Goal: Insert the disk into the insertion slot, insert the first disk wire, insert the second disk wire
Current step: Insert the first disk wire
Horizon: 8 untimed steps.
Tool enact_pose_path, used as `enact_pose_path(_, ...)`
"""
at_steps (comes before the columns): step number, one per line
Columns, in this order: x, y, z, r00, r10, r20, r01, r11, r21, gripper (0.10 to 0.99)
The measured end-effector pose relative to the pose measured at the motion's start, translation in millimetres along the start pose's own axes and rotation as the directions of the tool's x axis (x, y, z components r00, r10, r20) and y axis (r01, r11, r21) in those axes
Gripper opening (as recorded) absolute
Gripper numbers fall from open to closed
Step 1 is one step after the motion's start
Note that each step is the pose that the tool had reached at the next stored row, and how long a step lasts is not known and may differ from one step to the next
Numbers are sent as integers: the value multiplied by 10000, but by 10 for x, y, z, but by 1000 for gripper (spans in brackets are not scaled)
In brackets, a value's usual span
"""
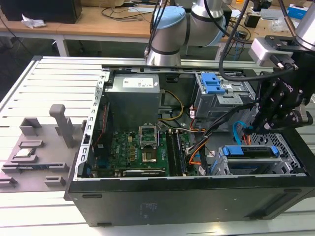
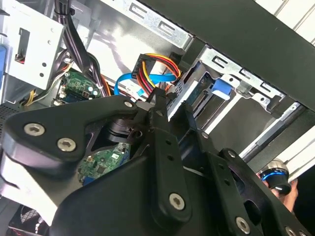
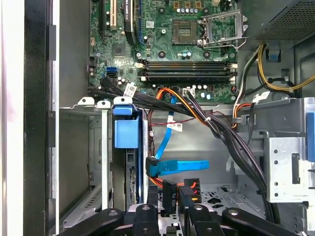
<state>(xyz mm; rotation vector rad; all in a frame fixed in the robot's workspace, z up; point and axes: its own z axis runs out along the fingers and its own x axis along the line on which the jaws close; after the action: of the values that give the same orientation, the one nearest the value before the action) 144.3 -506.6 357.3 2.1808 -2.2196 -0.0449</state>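
Observation:
The disk (image 1: 251,151), framed by its blue carrier (image 3: 125,132), sits inside the insertion slot (image 1: 291,147) of perforated grey metal at the case's front corner on the exterior view's right. My black gripper (image 1: 250,132) hangs just behind the disk's rear end. In the first wrist view the gripper (image 3: 170,212) has its fingers closed around a black plug (image 3: 167,195) with red, yellow and black wires. The second wrist view shows the fingertips (image 2: 158,101) together beneath those coloured wires (image 2: 152,66). A flat blue wire (image 3: 179,167) ends in a black plug lying against the disk's end.
A thick black cable bundle (image 3: 216,132) and orange wires run from the motherboard (image 3: 182,54) past the gripper. The taller grey cage with a blue latch (image 1: 214,84) stands behind. The power supply (image 1: 133,98) fills the back. Grey fixtures (image 1: 34,147) lie on the slatted table at the exterior view's left.

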Motion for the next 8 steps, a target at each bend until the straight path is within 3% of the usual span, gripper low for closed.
enact_pose_path(4, 0, 0, 1, 10000, 0, 1, 0, 10000, 0, 290)
enact_pose_path(5, 0, 0, 1, 10000, 0, 1, 0, 10000, 0, 165)
enact_pose_path(8, 1, 0, 1, 10000, 0, 1, 0, 10000, 0, 165)
